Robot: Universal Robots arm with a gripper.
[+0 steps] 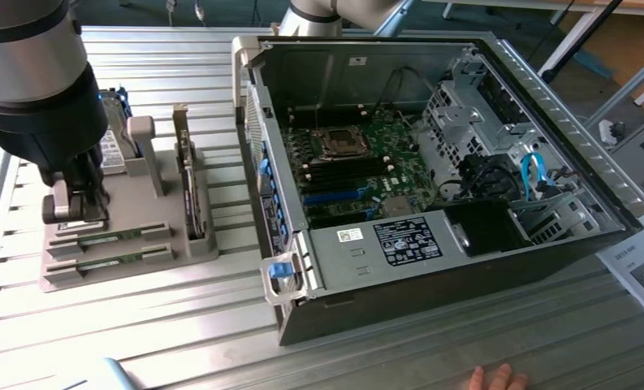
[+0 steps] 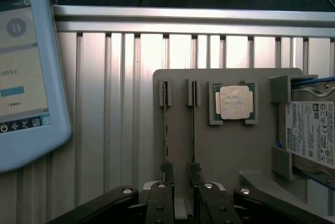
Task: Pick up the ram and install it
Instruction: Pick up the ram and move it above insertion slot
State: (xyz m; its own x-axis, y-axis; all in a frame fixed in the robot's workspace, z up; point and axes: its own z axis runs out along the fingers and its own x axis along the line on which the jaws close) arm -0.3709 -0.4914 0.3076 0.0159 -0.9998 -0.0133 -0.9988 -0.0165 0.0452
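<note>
Gripper (image 1: 75, 213), jaws spread, is hanging over the grey holder (image 2: 230, 145); centring squarely across one edge-up ram (image 2: 193, 124) is advised.

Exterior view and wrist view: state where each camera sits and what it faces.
Exterior view: raised off the arm, looking down at the open computer case and holder; shows the arm and tool.
Wrist view: on the wrist, facing the holder; shows the tool.
Shared: holder, ram sticks, tool.

Ribbed aluminium tabletop (image 1: 127, 317); slanted metal frame legs (image 1: 565, 41) behind
</note>
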